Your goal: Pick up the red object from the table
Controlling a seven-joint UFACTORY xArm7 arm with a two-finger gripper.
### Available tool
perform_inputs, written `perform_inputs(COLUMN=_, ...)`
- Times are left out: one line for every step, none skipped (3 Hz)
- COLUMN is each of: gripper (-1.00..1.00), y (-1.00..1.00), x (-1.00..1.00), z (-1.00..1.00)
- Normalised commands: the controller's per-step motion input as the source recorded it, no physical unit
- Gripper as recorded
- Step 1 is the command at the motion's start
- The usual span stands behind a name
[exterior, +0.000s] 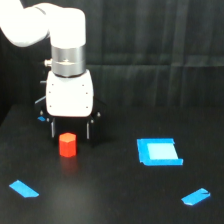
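Still pre-grasp: gripper (70, 131) spread wide, holding nothing, fingers straddling the red object (67, 144), which sits upright on the table (115, 195), well to the exterior view's left of the blue square (158, 152). Next: probably drop lower, close, lift.

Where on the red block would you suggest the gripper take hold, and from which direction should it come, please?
Probably across the red object's upright side walls, coming straight down from above. It stands upright on the table, stubby and narrower than the gap between the two dark fingers. The gripper hangs open close to it; whether directly above or slightly behind cannot be told from this one view.
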Motion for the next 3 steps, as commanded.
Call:
perform_inputs(gripper=0.92, y=-0.65, x=0.16, z=-0.59)
perform_inputs(gripper=-1.0, y=0.01, x=0.03, z=-0.46)
perform_inputs(gripper=-0.98, y=0.03, x=0.0, z=-0.18)
